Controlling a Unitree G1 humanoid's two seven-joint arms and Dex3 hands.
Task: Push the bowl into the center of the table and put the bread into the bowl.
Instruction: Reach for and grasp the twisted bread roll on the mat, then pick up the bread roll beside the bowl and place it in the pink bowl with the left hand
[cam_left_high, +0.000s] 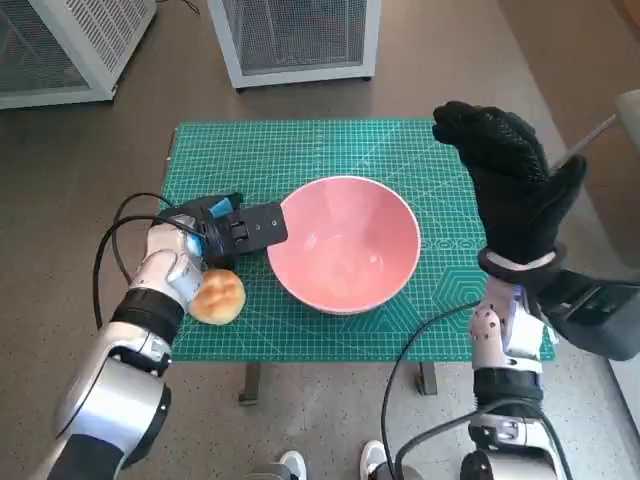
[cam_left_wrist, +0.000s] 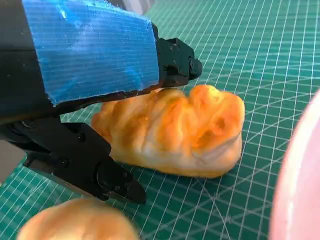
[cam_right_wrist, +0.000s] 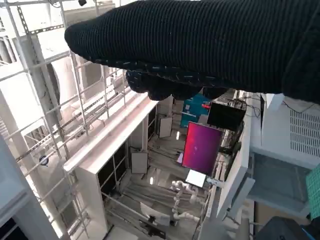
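Note:
The pink bowl (cam_left_high: 345, 243) stands near the middle of the green mat (cam_left_high: 300, 150); its rim (cam_left_wrist: 300, 190) shows at the edge of the left wrist view. My left hand (cam_left_high: 225, 228) lies low just left of the bowl. A long golden bread (cam_left_wrist: 175, 132) rests on the mat between its fingers (cam_left_wrist: 175, 62); the hand hides this bread in the head view, and I see no firm grip on it. A round bread roll (cam_left_high: 218, 297) (cam_left_wrist: 75, 222) lies beside my left wrist. My right hand (cam_left_high: 510, 180) is raised over the mat's right edge, fingers spread, holding nothing.
Two white perforated cabinets (cam_left_high: 295, 40) stand on the floor behind the table. Black cables (cam_left_high: 120, 235) loop by my left forearm. A person's shoes (cam_left_high: 295, 465) show below the table's front edge. The right wrist view shows the room beyond the glove (cam_right_wrist: 200, 45) and a bit of the green mat.

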